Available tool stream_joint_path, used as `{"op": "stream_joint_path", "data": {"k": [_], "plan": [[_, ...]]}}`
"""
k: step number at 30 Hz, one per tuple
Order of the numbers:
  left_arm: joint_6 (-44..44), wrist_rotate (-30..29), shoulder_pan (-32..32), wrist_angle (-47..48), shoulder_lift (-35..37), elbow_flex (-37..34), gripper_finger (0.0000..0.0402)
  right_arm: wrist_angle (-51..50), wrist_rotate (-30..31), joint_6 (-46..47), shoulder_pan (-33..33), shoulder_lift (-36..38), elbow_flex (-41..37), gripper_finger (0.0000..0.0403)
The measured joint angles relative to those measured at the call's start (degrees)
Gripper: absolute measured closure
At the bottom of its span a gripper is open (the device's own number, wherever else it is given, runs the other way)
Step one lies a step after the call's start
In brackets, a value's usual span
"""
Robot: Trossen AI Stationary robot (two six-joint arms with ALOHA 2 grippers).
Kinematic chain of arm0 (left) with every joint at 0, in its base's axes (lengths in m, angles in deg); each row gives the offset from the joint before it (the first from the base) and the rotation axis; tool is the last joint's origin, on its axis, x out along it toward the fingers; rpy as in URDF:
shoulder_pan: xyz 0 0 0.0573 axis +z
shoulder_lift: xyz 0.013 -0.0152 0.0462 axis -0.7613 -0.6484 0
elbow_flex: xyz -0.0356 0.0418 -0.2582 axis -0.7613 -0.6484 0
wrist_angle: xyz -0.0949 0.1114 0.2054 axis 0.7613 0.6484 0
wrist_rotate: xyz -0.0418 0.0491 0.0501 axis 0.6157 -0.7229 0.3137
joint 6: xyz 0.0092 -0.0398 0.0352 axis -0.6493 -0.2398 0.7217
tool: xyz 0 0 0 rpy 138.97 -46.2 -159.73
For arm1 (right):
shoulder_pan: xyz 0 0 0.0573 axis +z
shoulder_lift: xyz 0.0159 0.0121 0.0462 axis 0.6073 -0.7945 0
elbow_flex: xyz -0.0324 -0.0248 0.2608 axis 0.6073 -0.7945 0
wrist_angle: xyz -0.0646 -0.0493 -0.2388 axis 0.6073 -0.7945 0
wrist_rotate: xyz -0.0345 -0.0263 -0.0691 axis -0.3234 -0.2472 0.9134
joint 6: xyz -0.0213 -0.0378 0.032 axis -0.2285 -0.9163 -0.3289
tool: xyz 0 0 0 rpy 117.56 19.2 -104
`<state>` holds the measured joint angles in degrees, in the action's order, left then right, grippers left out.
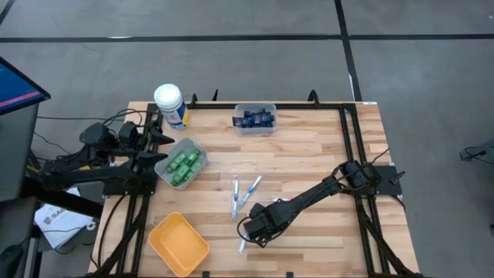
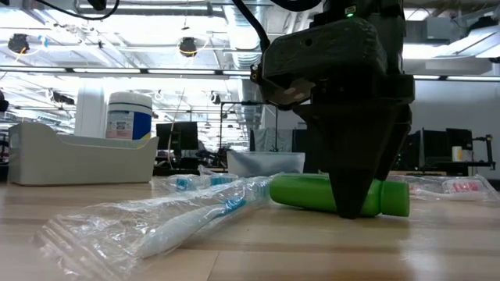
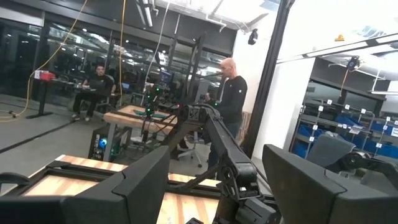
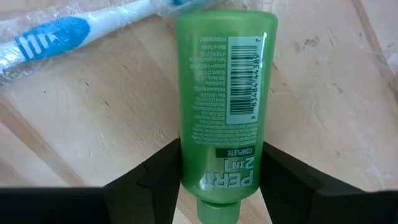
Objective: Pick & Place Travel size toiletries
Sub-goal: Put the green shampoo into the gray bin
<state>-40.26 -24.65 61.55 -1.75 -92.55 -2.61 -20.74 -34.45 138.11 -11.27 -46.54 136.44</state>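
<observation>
Right end effector (image 1: 258, 224) down at the desk (image 1: 309, 162), near the front edge, its two dark fingers (image 4: 158, 180) set either side of a green bottle (image 4: 225, 99) lying flat. In the right wrist view the fingers touch or nearly touch the bottle's flanks near the cap end; closed on it as far as I can judge, though the bottle sits on the wood, not yet lifted. Wrapped toothbrush (image 2: 195, 222) lies just beside the bottle; more toothbrushes (image 1: 241, 193) are close behind. Left end effector (image 1: 158, 150) waits at the desk's left edge, fingers spread apart and empty, next to the clear bin (image 1: 182, 164) already holding green bottles. Step in hand: the pick of this stray bottle. Next move, I judge, calls for a clean lift clear of the crinkled wrapper, then a carry across to that bin. Risk: a round, slick bottle may roll or slip if the grip is off centre.
</observation>
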Motion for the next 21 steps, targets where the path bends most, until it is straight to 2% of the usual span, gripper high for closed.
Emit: {"op": "stream_joint_path", "data": {"k": [5,13,21], "plan": [[0.1,0.0,0.0,0.0,0.0,0.0,0.0147,0.1,0.0,0.1,0.0,0.0,0.0,0.0211],[0.3,0.0,0.0,0.0,0.0,0.0,0.0147,0.2,0.3,-0.5,0.0,0.0,0.0,0.0225],[0.5,-1.5,0.0,0.1,0.0,0.0,0.0147,0.3,0.8,-1.4,-0.4,0.0,0.0,0.0217]]}}
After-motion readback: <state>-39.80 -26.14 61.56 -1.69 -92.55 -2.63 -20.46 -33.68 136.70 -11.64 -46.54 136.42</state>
